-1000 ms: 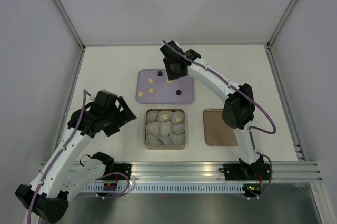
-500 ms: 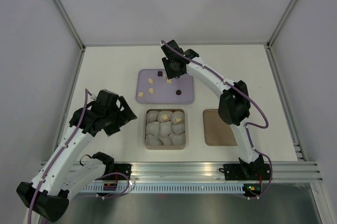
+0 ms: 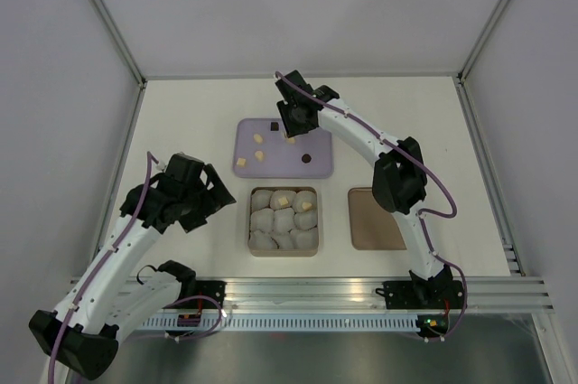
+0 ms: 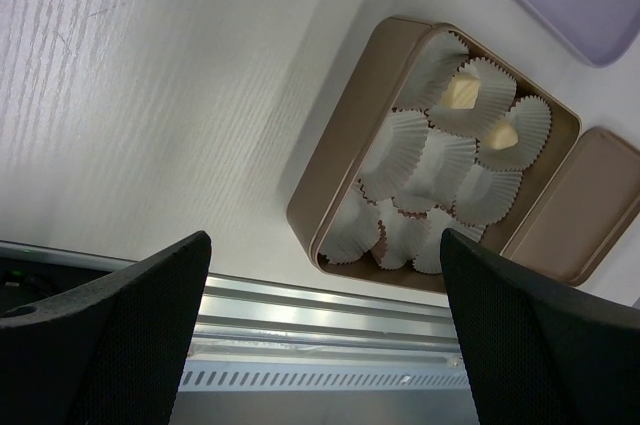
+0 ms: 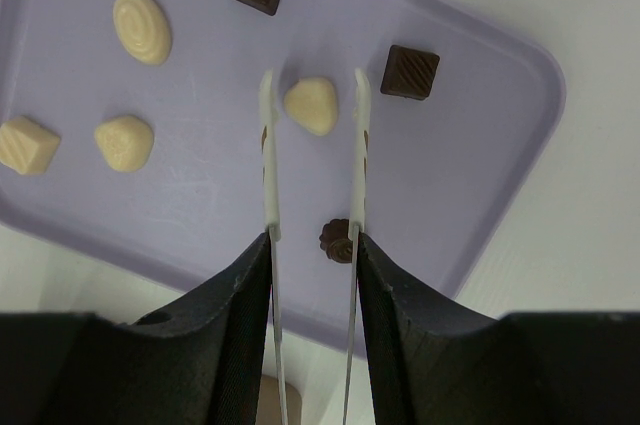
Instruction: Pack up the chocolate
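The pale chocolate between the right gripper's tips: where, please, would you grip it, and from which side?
Pinch the pale chocolate by its side flanks, from above: it lies flat on the purple tray, clear either side, and the right gripper straddles it.

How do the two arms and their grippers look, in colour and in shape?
The left arm and the right arm have white, tube-like links joined by bulky black joints. A thin purple cable runs along each. The left gripper has broad black fingers with a fine mesh texture. The right gripper has black mounts carrying two long, thin, pale fingers.
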Available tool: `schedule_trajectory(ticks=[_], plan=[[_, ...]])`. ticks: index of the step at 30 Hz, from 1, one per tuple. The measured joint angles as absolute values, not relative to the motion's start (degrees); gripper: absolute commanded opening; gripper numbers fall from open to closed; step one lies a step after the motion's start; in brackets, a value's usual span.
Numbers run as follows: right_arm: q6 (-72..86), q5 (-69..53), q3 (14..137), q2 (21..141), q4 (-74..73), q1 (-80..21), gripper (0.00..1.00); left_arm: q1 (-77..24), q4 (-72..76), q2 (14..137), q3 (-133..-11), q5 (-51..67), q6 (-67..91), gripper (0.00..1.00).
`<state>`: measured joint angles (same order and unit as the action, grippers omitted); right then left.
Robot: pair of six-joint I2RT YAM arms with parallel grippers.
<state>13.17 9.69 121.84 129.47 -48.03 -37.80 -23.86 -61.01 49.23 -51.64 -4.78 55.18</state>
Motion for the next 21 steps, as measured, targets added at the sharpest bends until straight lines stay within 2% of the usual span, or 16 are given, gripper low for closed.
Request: schedule_trajectory(ticks=[15,21], plan=[[13.17,9.28,121.71,130.45,-48.03,-37.8,0.43,-23.86,-60.71,49.25,-51.29,-5.02,55.16,1.0],[13.17,9.3,121.62,131.2,-48.07,-37.8,0.38,-23.86,-60.71,49.25,-51.22,-5.02,55.16,1.0]])
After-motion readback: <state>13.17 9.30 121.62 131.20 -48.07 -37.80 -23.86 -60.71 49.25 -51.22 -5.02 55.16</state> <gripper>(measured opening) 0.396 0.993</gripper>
